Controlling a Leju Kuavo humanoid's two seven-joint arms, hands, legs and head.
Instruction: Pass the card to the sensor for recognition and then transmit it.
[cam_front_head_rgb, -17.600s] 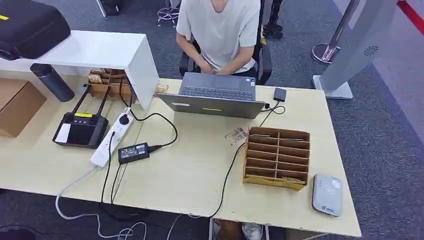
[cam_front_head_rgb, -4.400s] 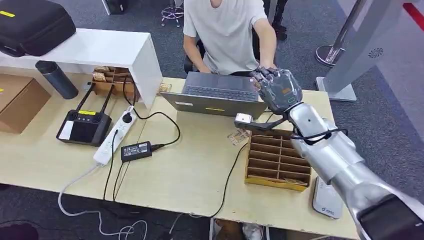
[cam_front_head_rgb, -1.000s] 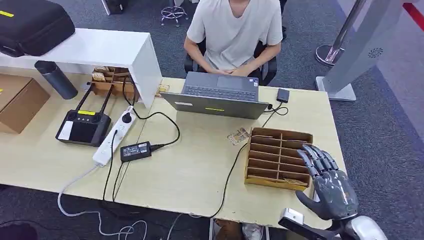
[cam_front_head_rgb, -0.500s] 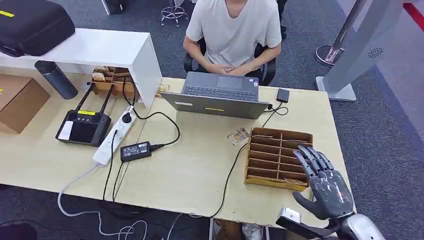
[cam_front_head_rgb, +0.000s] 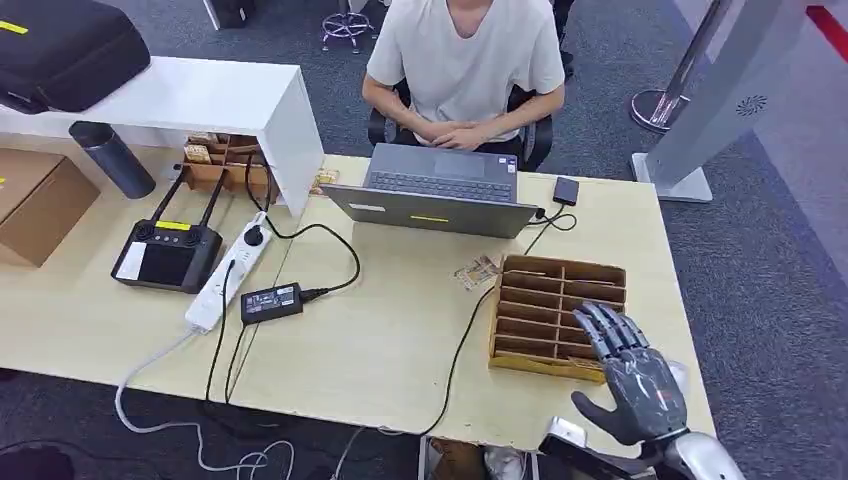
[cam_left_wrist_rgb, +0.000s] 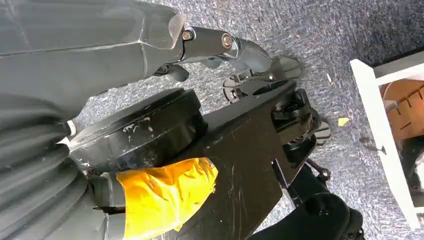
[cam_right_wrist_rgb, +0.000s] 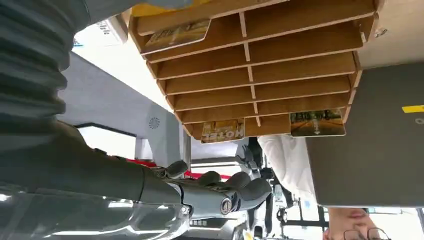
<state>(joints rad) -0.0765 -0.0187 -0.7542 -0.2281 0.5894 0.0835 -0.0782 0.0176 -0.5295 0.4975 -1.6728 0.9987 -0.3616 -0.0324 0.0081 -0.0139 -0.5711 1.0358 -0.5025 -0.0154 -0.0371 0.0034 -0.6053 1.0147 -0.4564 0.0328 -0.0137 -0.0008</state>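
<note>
— Where's the right robot hand (cam_front_head_rgb: 638, 380) at?

— Low at the near right corner of the tabletop (cam_front_head_rgb: 380, 340), hovering over the near edge of the wooden card organizer (cam_front_head_rgb: 556, 315). Its fingers (cam_front_head_rgb: 606, 328) are spread apart and it holds nothing. The white card sensor (cam_front_head_rgb: 676, 375) sits just beyond it, mostly hidden under the palm.

— And the cards?

— The right wrist view shows one card (cam_right_wrist_rgb: 176, 33) in the slot at the sensor end of the organizer and two more, (cam_right_wrist_rgb: 222, 131) and (cam_right_wrist_rgb: 317, 123), in the slot nearest the laptop (cam_front_head_rgb: 432, 195). Another lies loose on the tabletop (cam_front_head_rgb: 474, 272) between laptop and organizer.

— So what should it do?

— I'd say pick the card in the slot by the sensor, since it's closest. Come in over the slot, pinch the card's exposed edge without snagging the dividers, then lift it clear before swinging to the sensor.

— The left robot hand?

— The left wrist view looks at the carpet; I can't tell whether it's apart or closed. A person (cam_front_head_rgb: 465, 60) sits behind the laptop.
</note>
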